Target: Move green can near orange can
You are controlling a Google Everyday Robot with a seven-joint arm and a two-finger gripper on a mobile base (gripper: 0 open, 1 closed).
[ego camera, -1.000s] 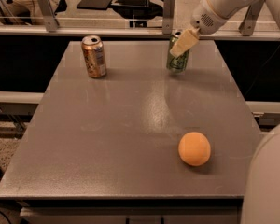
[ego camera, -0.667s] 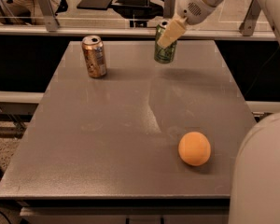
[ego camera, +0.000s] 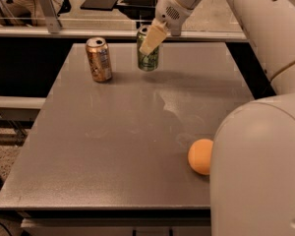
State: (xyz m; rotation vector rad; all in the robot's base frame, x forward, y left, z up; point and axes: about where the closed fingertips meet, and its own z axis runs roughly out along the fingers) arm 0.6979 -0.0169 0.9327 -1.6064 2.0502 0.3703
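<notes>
The green can (ego camera: pixel 148 58) is held upright in my gripper (ego camera: pixel 151 39), just above the far part of the grey table (ego camera: pixel 128 132). The gripper is shut on the can's upper part, one pale finger (ego camera: pixel 153 38) across its front. The orange can (ego camera: pixel 99 59) stands upright on the table to the left of the green can, about a can's width and a half away. My white arm reaches in from the upper right.
An orange ball (ego camera: pixel 200 156) lies on the table at the near right, partly behind my white body (ego camera: pixel 258 166). A counter edge and rail (ego camera: pixel 88 32) run behind the table. Chairs and a dark board (ego camera: pixel 101 1) are beyond.
My gripper has carried the green can leftward along the table's far side, from the right towards the orange can. The orange can and ball have not moved.
</notes>
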